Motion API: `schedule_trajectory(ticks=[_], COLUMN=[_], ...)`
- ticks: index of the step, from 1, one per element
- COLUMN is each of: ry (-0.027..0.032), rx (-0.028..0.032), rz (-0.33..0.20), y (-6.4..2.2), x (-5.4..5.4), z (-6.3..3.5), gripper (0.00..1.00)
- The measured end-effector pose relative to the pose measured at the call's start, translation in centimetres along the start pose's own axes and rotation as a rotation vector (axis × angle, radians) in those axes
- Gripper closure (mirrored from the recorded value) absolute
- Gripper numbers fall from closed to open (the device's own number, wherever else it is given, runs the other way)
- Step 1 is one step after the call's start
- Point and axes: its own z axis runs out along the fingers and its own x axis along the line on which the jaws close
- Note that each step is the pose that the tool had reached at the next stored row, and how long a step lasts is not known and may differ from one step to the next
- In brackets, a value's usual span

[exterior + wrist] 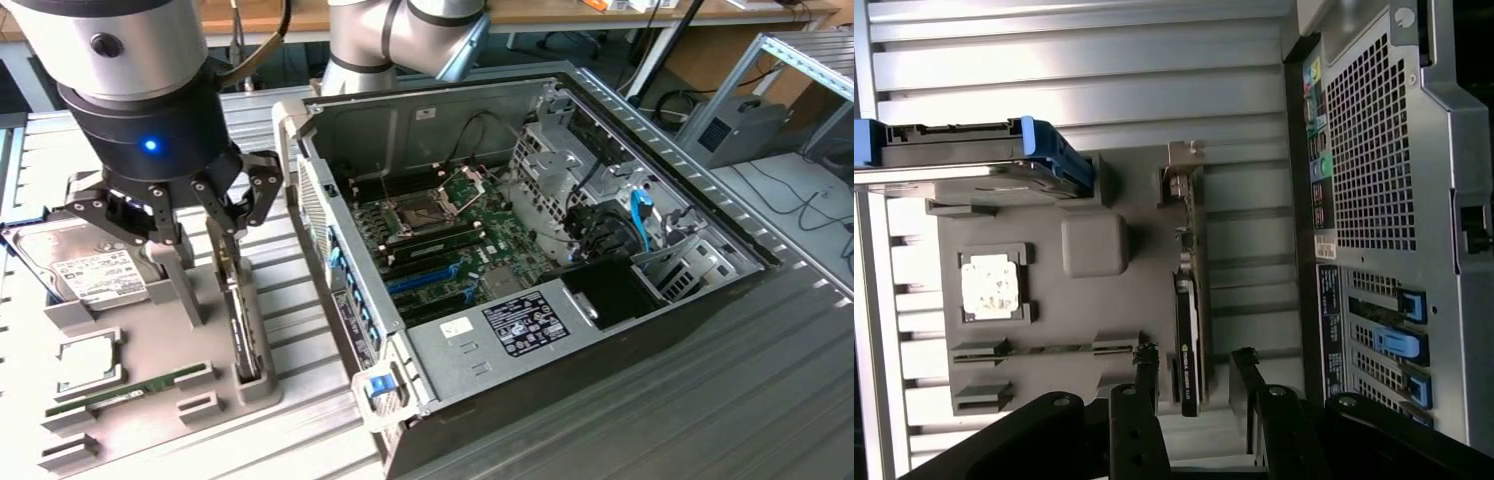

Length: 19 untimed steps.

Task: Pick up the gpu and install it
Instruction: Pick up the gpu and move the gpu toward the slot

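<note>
The gpu [242, 322] stands on edge in a slot of the grey parts holder [171, 345] at the exterior view's left. It is a thin green card with a dark cooler and a silver bracket at one end. My gripper [195, 234] hangs just above it, open, with nothing held. In the wrist view the gpu [1189, 310] runs edge-on between my two black fingertips [1145, 368], which stand on either side of its dark end; I cannot tell whether they touch it. The open computer case [627, 330] lies to the exterior view's right, its motherboard [447, 240] exposed.
On the same holder [1069, 310] sit a hard drive [88, 268] with blue rails, a CPU [86, 360] and a RAM stick [128, 390]. The case's perforated rear wall [1374, 160] stands close beside the holder. Cables and a drive cage [667, 255] fill the case's far side.
</note>
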Motion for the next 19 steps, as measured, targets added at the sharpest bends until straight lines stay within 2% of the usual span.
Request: schedule_trajectory(ticks=[10,19], ry=[0.0001,0.0000], rx=[0.0000,0.0000], rz=[0.000,0.000], y=[-0.07,-0.08], x=[0.0,0.0], z=[1.45,1.73], gripper=[0.58,0.58])
